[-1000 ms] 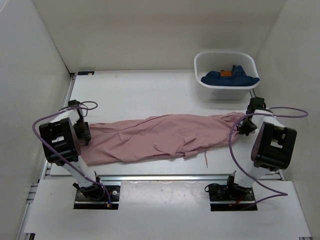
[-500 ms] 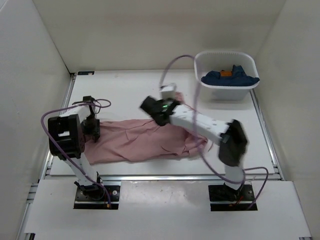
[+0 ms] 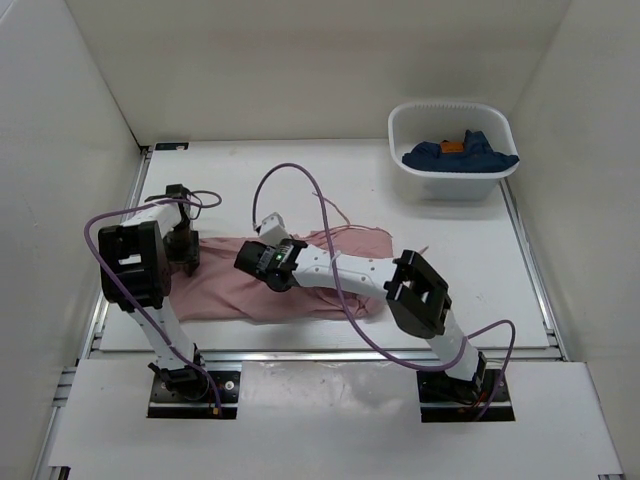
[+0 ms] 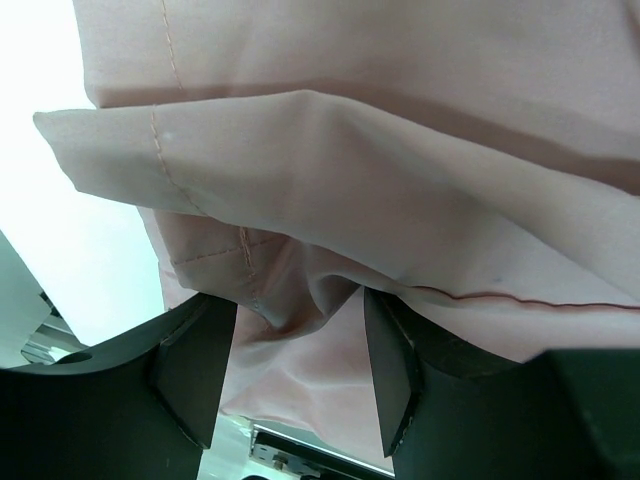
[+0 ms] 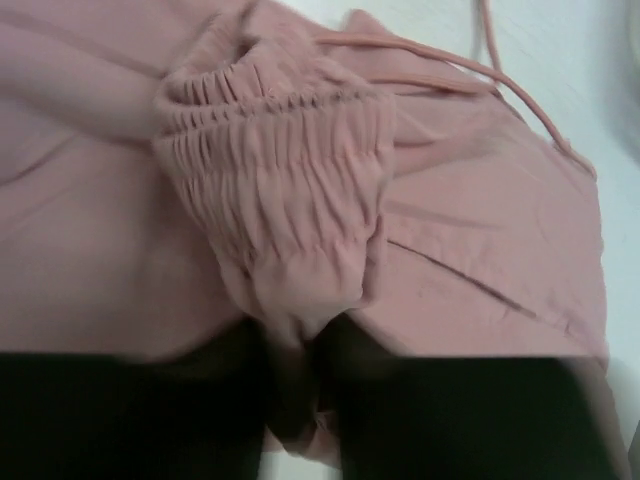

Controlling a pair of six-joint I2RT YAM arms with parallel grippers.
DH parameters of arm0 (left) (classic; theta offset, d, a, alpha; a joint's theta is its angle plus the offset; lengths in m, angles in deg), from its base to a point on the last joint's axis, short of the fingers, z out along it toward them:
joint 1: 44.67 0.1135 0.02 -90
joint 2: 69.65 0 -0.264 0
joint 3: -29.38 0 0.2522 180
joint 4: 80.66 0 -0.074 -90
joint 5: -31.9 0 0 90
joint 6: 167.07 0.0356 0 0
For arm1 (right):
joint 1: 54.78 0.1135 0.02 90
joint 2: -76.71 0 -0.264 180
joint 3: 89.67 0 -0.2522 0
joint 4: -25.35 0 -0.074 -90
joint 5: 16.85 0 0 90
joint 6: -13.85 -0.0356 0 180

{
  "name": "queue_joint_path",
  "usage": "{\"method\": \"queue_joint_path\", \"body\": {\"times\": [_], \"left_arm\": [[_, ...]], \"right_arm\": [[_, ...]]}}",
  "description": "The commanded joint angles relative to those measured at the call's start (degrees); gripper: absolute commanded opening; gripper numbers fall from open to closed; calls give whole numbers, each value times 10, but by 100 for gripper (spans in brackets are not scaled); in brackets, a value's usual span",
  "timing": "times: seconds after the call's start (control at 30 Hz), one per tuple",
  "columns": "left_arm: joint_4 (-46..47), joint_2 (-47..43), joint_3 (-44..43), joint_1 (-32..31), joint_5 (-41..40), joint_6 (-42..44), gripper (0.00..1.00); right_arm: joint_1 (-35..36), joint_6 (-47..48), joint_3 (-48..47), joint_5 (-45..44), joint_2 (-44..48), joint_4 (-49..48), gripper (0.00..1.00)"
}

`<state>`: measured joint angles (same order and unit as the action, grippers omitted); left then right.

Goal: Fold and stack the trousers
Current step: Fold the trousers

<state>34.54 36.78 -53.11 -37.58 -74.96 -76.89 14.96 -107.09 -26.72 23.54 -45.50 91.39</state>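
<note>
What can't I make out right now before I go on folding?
- Left wrist: the trousers fill the gap in the left gripper; clamped or loose, cannot tell.
- Top external: the right arm crosses the trousers and hides the cloth beneath.
- Right wrist: the right gripper is blurred dark; the bunched waistband hides its fingertips.
- Top external: the basket wall hides the dark blue garment's lower part.

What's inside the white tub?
A dark blue garment with an orange tag lies bunched in the tub. Anything under it, and the tub floor, is covered by the fabric.
</note>
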Motion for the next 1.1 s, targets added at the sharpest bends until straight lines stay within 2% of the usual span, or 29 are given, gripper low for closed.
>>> {"method": "queue_joint_path", "body": {"times": [0.0,0.1,0.23,0.3,0.33,0.4,0.43,0.53,0.63,0.73,0.8,0.9,1.03,1.07], "left_arm": [[0,-4,-18,-3,-7,-2,65],[0,-11,-12,-3,-7,-2,65],[0,-23,-6,-3,-12,-2,66],[-5,-29,-6,2,-12,-2,66],[-5,-29,-1,2,-12,-2,67],[-5,-34,4,2,-7,-2,67],[-5,-39,4,2,-7,-2,67],[-5,-40,11,2,-7,-2,67],[-5,-40,11,2,-7,-2,67],[-5,-40,16,2,-7,-2,67],[-5,-40,16,2,-7,-2,67],[-5,-40,16,2,-7,-2,67],[-5,-40,11,2,-7,-2,67],[-11,-40,11,2,-7,-2,67]], "right_arm": [[24,106,-50,92,6,-34,41],[52,191,-73,113,31,-34,82],[56,220,-124,196,110,-34,94],[45,178,-86,196,173,-66,95],[24,158,-36,174,190,-73,95],[-36,107,11,162,214,-61,83],[-61,37,26,162,214,-41,65],[-140,-39,94,180,199,1,31],[-166,-40,194,185,201,-72,24],[-173,-53,283,222,218,-141,5],[-145,-67,348,216,230,-172,1],[-124,-113,415,183,240,-185,0],[-124,-161,426,68,240,-161,0],[-124,-176,417,38,240,-148,3]]}}
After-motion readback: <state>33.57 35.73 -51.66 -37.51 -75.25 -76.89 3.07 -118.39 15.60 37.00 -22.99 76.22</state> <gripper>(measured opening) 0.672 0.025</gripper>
